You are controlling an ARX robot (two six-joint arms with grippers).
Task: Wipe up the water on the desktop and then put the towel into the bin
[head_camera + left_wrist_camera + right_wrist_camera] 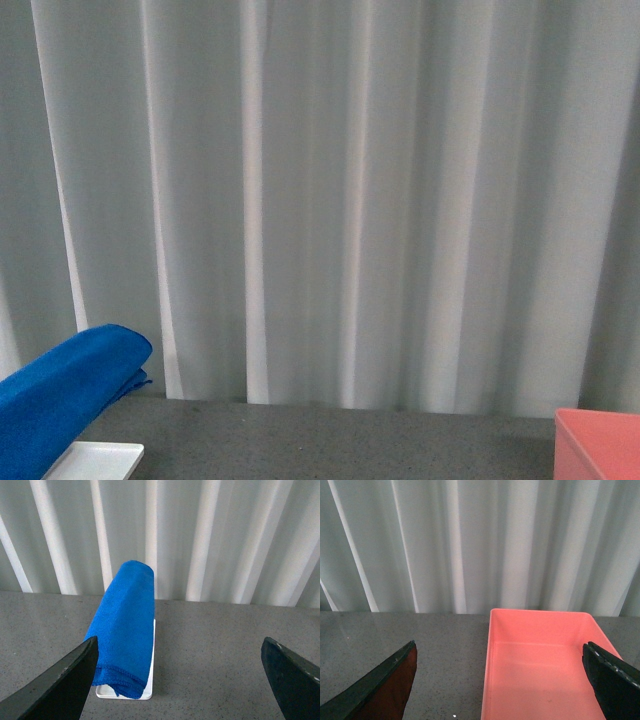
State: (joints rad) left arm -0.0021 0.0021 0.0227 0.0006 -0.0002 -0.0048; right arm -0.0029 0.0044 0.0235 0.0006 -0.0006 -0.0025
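Towel (125, 630) hangs folded over the white rack (150, 675) on the desktop (225, 645), ahead of my wide-open, empty left gripper (180, 642), so I'd centre on its near fold and pinch deep; my right gripper (499, 645) gapes empty before the bin (540, 627).

Light is soft and even, and all three views are moderately bright. The pale grey pleated curtain (350, 200) is low in contrast and slightly hazy. The bright royal-blue fuzzy towel (127, 625) is lit brightest along its top fold and darker down its side. The salmon-pink rectangular plastic bin (540, 665) washes pale inside. The left gripper (179, 642) shows black fingers (60, 685) that are soft-edged and out of focus.
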